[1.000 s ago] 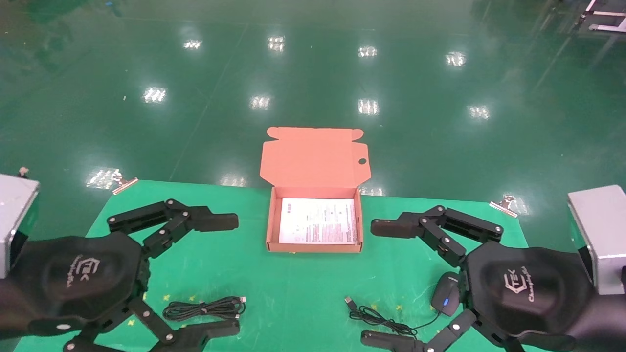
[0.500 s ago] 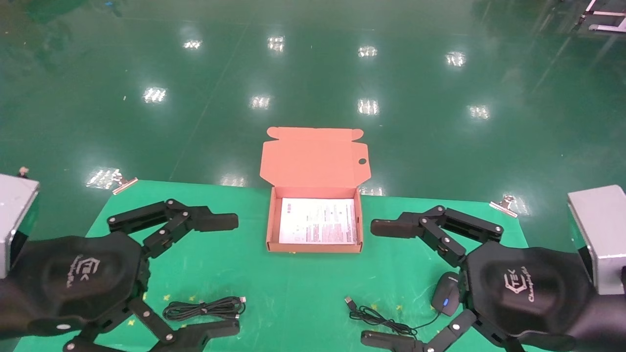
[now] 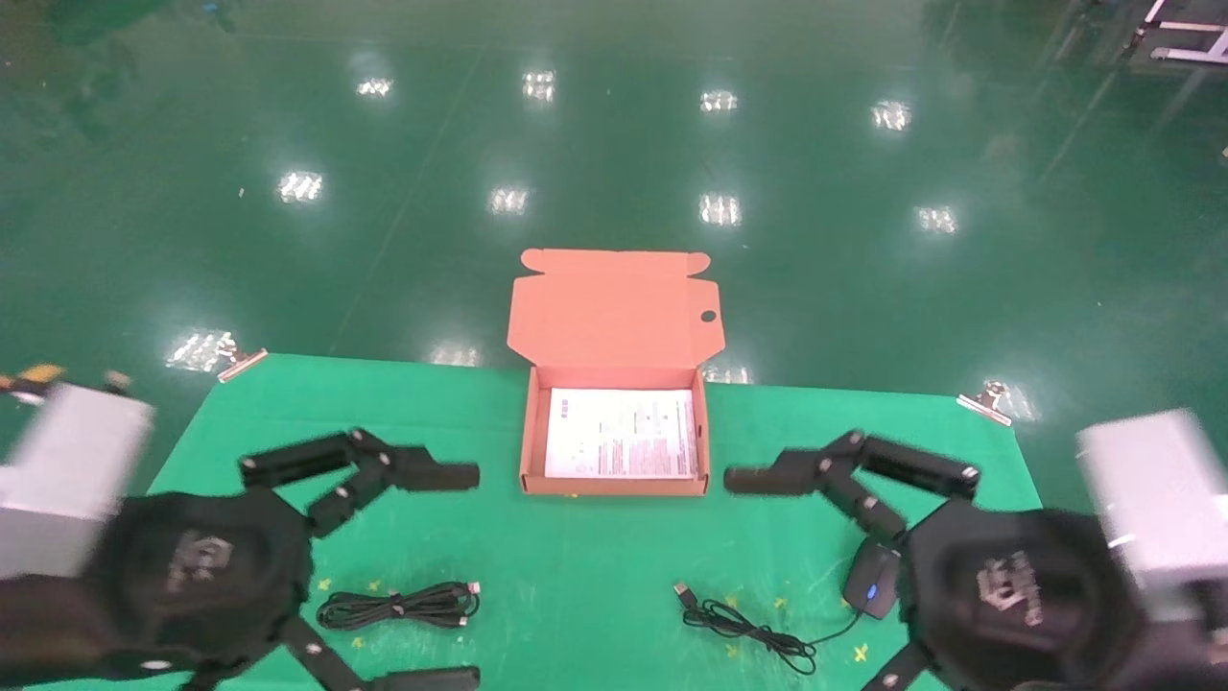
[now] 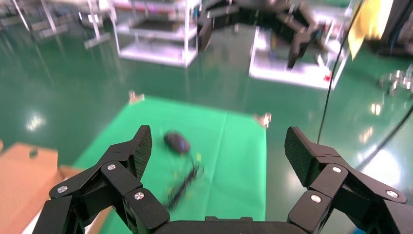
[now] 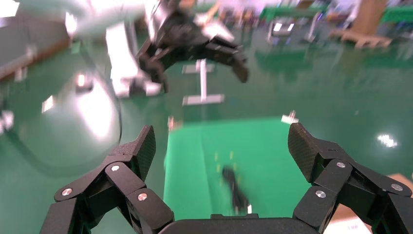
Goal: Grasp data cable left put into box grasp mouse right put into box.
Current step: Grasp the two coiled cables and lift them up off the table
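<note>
The box [image 3: 526, 437] stands open at the table's far middle, lid up, with a white printed sheet inside. The data cable [image 3: 398, 607] lies coiled on the green mat at the near left, and it also shows in the right wrist view [image 5: 236, 191]. The mouse [image 3: 871, 587] lies at the near right, its thin cord [image 3: 748, 629] trailing left; both also show in the left wrist view [image 4: 176, 142]. My left gripper [image 3: 451, 576] is open and empty, high above the table. My right gripper [image 3: 743, 585] is open and empty high above the table.
A green mat [image 3: 585, 547] covers the table, held by metal clips [image 3: 240, 363] at its far corners. Beyond the far edge is glossy green floor. The left wrist view shows part of the box [image 4: 22, 168].
Both arms have moved down towards the table and look blurred from motion. The cable, mouse and box have not moved.
</note>
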You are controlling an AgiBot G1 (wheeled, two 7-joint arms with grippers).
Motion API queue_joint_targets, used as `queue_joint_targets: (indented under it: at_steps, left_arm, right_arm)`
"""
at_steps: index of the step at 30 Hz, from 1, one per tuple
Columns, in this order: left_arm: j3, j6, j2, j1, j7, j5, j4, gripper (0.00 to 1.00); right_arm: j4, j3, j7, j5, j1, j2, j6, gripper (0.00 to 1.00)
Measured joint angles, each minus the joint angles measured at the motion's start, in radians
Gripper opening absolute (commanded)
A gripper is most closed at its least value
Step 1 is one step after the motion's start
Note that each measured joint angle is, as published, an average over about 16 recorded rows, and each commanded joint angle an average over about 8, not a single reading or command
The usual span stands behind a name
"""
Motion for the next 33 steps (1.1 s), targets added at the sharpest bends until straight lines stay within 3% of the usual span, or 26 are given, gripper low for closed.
queue_joint_targets:
  at_steps: [10, 19, 25, 33]
  left_arm:
    - [0.172, 0.046, 0.044, -0.163, 0.005, 0.288, -0.011, 1.0]
    - [0.346, 0.044, 0.104, -0.29, 0.023, 0.532, -0.037, 1.0]
    - [0.435, 0.012, 0.147, -0.326, 0.018, 0.682, -0.046, 1.0]
    - [0.51, -0.063, 0.2, -0.321, -0.012, 0.87, -0.049, 1.0]
  right_arm:
    - [0.03, -0.252, -0.117, -0.318, 0.241, -0.018, -0.046, 1.0]
    - [0.034, -0.519, -0.214, -0.566, 0.423, -0.073, -0.035, 1.0]
    - [0.035, -0.634, -0.223, -0.689, 0.466, -0.115, -0.006, 1.0]
    - [0.032, -0.705, -0.18, -0.805, 0.44, -0.15, 0.067, 1.0]
